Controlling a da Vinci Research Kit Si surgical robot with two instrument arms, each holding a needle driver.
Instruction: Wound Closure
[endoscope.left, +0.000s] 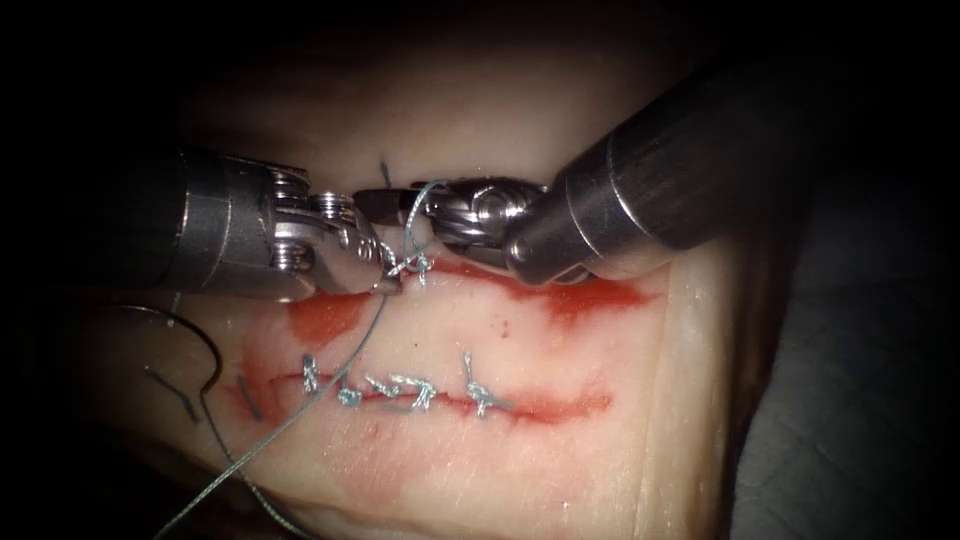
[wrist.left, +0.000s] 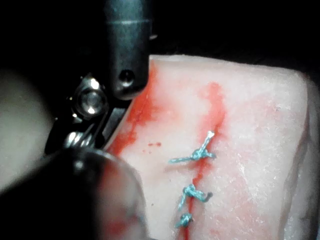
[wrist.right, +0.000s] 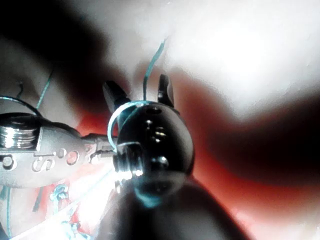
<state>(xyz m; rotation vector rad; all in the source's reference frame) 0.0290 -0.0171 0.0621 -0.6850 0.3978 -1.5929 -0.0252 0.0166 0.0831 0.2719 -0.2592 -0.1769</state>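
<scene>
The tissue (endoscope.left: 600, 350) bears two cuts. The lower cut (endoscope.left: 400, 392) carries several teal stitches (wrist.left: 197, 155). At the left end of the upper cut (endoscope.left: 560, 290) sits a knot (endoscope.left: 412, 265). My left tool (endoscope.left: 386, 283) comes in from the left and is shut on the thread (endoscope.left: 340, 365) right beside that knot. The right tool (endoscope.left: 380, 200) points left just above it, jaws open, with a loop of thread (wrist.right: 120, 112) round its wrist and a strand rising between its fingers (wrist.right: 165, 87). The curved needle (endoscope.left: 205, 345) lies free on the tissue, far left, held by neither tool.
Red fluid (endoscope.left: 325, 315) stains the tissue around both cuts. Short dark cut ends of thread (endoscope.left: 172, 388) lie at the left. The right tool's thick shaft (endoscope.left: 680, 170) crosses the upper right. The tissue's edge (endoscope.left: 715, 400) falls off on the right.
</scene>
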